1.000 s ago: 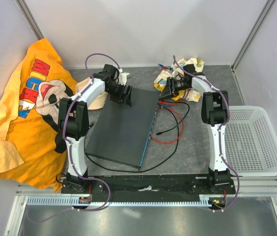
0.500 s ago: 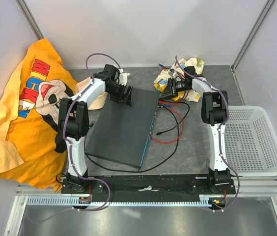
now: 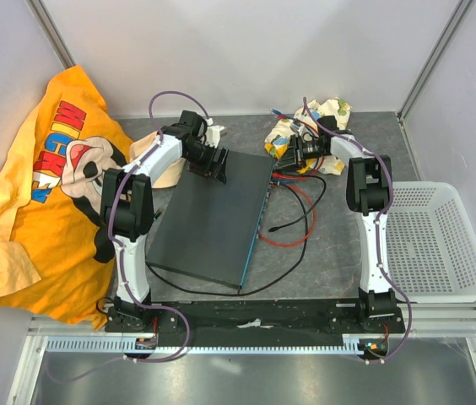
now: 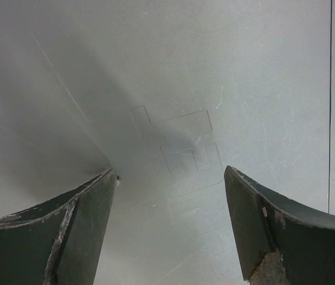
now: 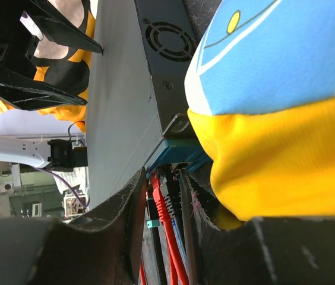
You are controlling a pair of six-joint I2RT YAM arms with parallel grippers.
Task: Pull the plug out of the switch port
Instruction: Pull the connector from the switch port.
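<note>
Top external view puts the switch (image 3: 213,219) flat in the middle of the table (image 3: 339,261), angled, with its teal port edge (image 3: 256,224) facing the right arm. The left gripper (image 3: 214,164) sits on the far corner of the lid. The left wrist view shows its fingers (image 4: 78,231) spread wide over bare grey metal and holding nothing, which looks like bracing.

The right gripper (image 3: 293,153) is at the far end of the port edge. In the right wrist view its fingers (image 5: 114,237) are drawn in narrow on either side of a red plug (image 5: 157,193) and its red cable (image 3: 301,224), with other leads crowded into the same gap. Whether the pads actually pinch the plug cannot be told.

The plug appears still seated against the teal face, so the approach seems done and the pull itself is left. A black lead (image 3: 273,228) lies with one end loose on the table beside the port edge.

Writing is scarce. The yellow T-shirt (image 3: 44,186) on the left carries red letters reading "MICK", the rest unclear, beside a cartoon mouse. The lid shows only faint scored rectangles (image 4: 179,136) and no legible text. A blue and yellow cloth (image 5: 274,89) crowds the right wrist view.
</note>
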